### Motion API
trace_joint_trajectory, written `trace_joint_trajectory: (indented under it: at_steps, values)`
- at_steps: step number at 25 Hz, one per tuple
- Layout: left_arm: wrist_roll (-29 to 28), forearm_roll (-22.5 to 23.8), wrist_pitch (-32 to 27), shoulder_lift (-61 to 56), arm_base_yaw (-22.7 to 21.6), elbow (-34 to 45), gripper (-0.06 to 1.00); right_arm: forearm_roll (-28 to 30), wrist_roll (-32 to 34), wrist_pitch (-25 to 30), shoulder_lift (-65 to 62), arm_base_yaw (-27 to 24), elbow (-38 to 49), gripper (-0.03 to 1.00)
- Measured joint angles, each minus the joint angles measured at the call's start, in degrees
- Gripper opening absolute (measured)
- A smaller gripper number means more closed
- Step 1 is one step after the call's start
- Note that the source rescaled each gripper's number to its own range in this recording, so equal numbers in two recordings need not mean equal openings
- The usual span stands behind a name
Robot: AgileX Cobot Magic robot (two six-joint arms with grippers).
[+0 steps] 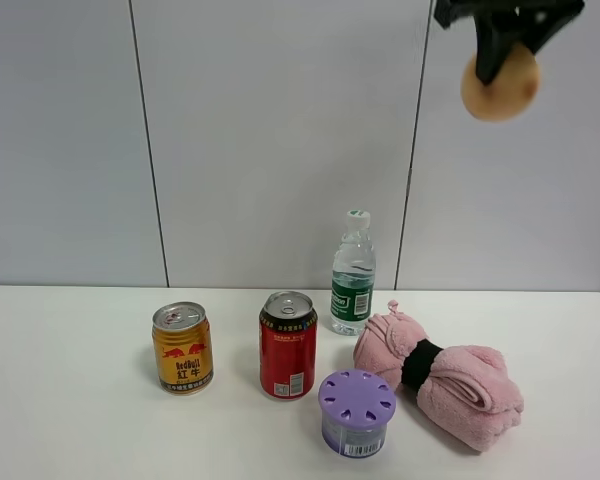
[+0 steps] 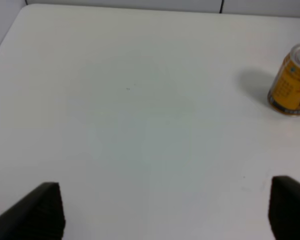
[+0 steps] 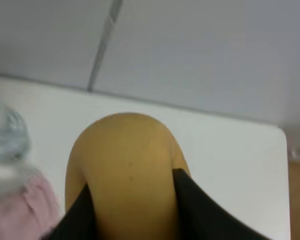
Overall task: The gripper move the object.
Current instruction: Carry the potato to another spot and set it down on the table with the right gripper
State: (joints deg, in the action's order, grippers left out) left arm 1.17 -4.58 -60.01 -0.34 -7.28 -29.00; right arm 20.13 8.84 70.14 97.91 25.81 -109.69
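A white table stands against a pale grey panelled wall with thin vertical seams. On the table, from left to right, are a yellow can, a red can, a green-labelled water bottle farther back, a purple-lidded tub nearest the front, and a pink rolled towel cinched by a black band.

High above the table at the upper right, the right gripper pinches a small round tan-orange ball with brownish mottling. The ball hangs in the air, well apart from everything below.

The right wrist view shows the ball close up, smooth and golden. Black fingers press on both its sides, and the towel is a pink blur beyond it.

Only the left wrist view shows the left gripper. Its jaws are spread wide over bare table, and the yellow can stands well apart from them.
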Motion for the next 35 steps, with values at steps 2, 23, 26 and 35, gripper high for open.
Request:
trace_joint_trajectory:
  at_steps: [2, 23, 26, 35]
  values:
    - [0.0, 0.0, 0.0, 0.0, 0.0, 0.0, 1.0, 0.0, 1.8, -0.1, 0.0, -2.3, 3.8, 0.0]
    - [0.0, 0.0, 0.0, 0.0, 0.0, 0.0, 1.0, -5.6, 15.6, -30.7, 19.1, -11.1, 23.9, 0.0]
    - [0.0, 0.0, 0.0, 0.0, 0.0, 0.0, 1.0, -6.0, 17.1, -32.5, 21.6, -11.1, 23.9, 0.0]
    - [0.0, 0.0, 0.0, 0.0, 0.0, 0.0, 1.0, -6.9, 17.1, -38.1, 25.7, -11.1, 23.9, 0.14]
